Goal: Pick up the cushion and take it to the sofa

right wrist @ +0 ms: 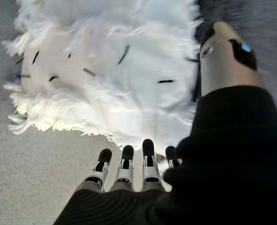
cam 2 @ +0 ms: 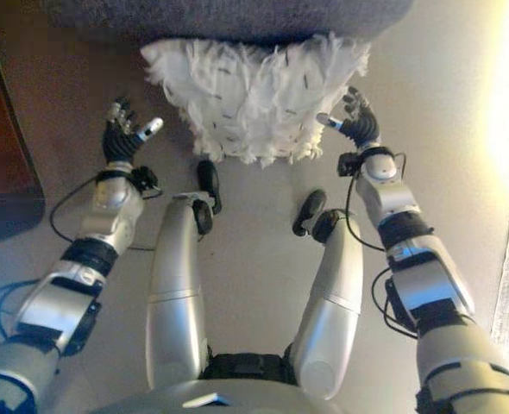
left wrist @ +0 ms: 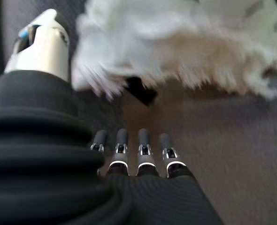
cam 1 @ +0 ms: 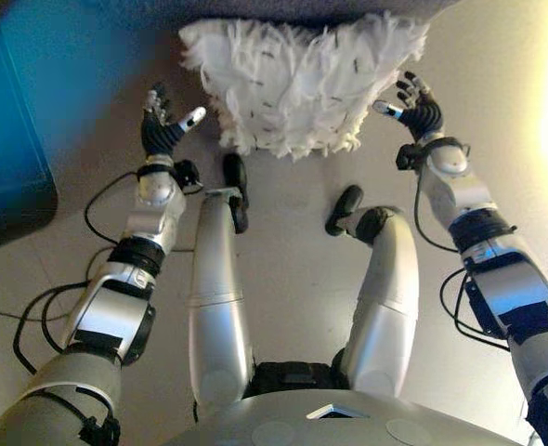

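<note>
A white fluffy cushion [cam 1: 297,84] with small dark flecks leans against the front of the grey sofa [cam 2: 229,17], its lower edge hanging toward the floor. My left hand [cam 1: 163,125] is open to the cushion's left, a short gap away. On the cushion's right, my right hand [cam 1: 415,107] is open close beside its edge. Neither hand holds the cushion. In the right wrist view the cushion [right wrist: 110,70] fills the space past the straight fingers [right wrist: 124,164]. The left wrist view shows the cushion [left wrist: 176,51] beyond the fingers [left wrist: 129,150] and thumb [left wrist: 40,47].
The floor [cam 1: 293,279] is pale and bare. A dark blue object [cam 1: 14,139] stands at the left, next to my left arm. The sofa's grey front runs across the far edge.
</note>
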